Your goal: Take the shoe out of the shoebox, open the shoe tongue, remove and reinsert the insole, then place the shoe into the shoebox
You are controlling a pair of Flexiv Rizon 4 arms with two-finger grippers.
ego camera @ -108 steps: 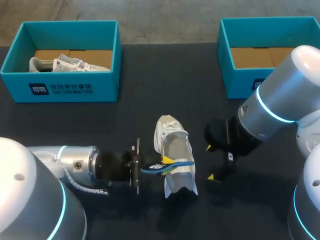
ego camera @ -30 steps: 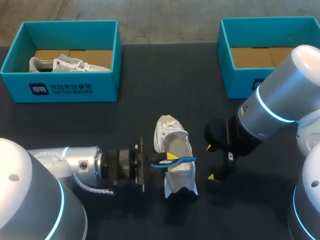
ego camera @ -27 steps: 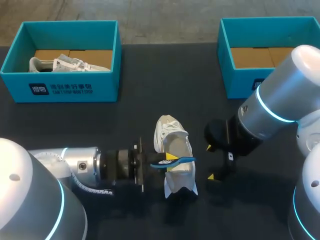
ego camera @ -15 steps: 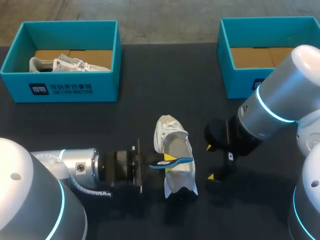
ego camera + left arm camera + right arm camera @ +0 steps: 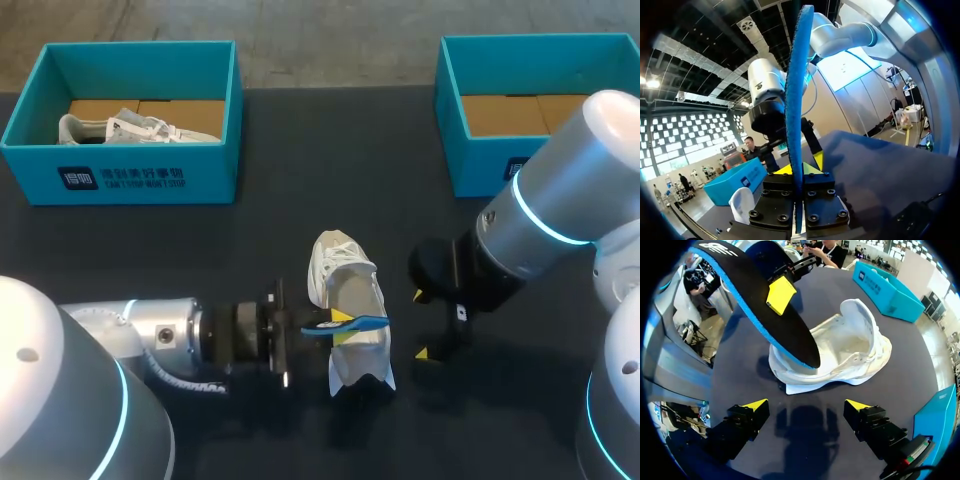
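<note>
Fingers of the left gripper (image 5: 318, 326) pinch the blue insole (image 5: 352, 323) and hold it just above the white shoe (image 5: 345, 285), mid table. Right of the shoe, the right gripper (image 5: 806, 404) sits wide open, holding nothing. I think putting the insole in comes next: tip it down into the shoe.

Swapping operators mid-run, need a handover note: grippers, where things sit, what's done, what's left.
The left gripper is shut on the insole, held on edge with its free end at the shoe's opening.
The right gripper is open beside the shoe, touching nothing.
The shoe lies on the table between the arms. The left shoebox holds a second shoe; the right shoebox shows only its cardboard floor.
Done: shoe out, insole out.
Left: seat the insole, return the shoe to its shoebox.
</note>
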